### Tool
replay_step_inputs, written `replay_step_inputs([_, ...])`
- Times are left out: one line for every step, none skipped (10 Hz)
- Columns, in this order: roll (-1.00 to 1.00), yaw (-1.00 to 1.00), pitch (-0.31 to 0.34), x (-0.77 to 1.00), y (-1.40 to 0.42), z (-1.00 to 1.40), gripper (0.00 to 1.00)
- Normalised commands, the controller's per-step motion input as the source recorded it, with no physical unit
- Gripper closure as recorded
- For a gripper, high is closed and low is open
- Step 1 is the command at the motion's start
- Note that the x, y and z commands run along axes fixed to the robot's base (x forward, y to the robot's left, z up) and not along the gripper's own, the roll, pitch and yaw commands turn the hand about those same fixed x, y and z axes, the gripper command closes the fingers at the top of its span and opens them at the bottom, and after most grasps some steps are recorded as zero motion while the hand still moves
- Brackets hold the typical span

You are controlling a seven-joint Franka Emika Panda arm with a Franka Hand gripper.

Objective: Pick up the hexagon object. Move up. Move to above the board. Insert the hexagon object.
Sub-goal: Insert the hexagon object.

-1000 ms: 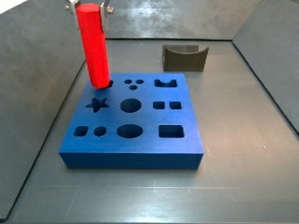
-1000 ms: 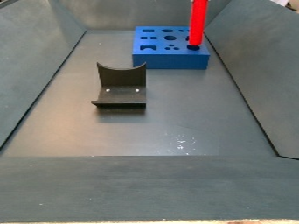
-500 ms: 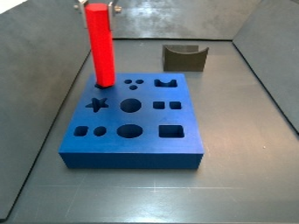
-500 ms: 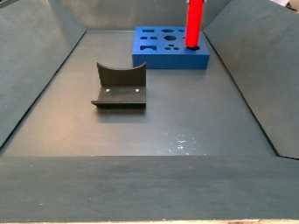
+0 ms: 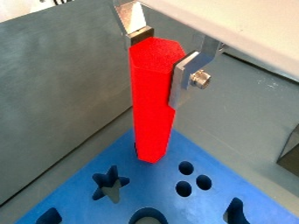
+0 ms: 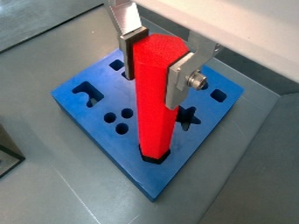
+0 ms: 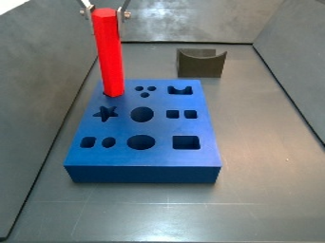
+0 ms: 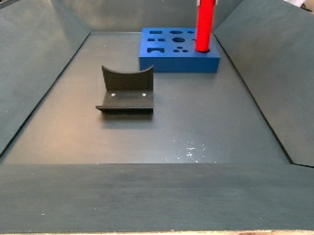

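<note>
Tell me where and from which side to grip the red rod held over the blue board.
Grip the red rod near its top end, from above, on two flat opposite faces: it is held upright just over its hole in the blue board. The gripper is shut on it there.

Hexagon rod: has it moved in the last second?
Yes. In a side view the red hexagon rod, clamped in the gripper, stands more upright and sits slightly lower over the blue board corner hole than a second ago.

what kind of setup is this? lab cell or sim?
Likely a lab or simulated peg-insertion test cell: bare grey walled floor, blue board with shape cut-outs, dark fixture. The gripper, above the board's corner, has its jaws shut on the red hexagon object.
</note>
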Motion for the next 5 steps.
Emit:
replay_step_inputs([0.03, 0.0, 0.0, -0.12, 0.05, -0.31, 1.0])
replay_step_inputs([0.0, 0.0, -0.019, -0.25, 0.31, -0.31, 1.0])
replay_step_inputs([0.0, 0.0, 0.0, 0.0, 0.02, -0.04, 1.0])
replay_step_inputs([0.07, 0.09, 0.0, 0.0, 0.12, -0.11, 1.0])
replay_step_inputs([0.06, 0.0, 0.024, 0.28, -0.04, -0.27, 1.0])
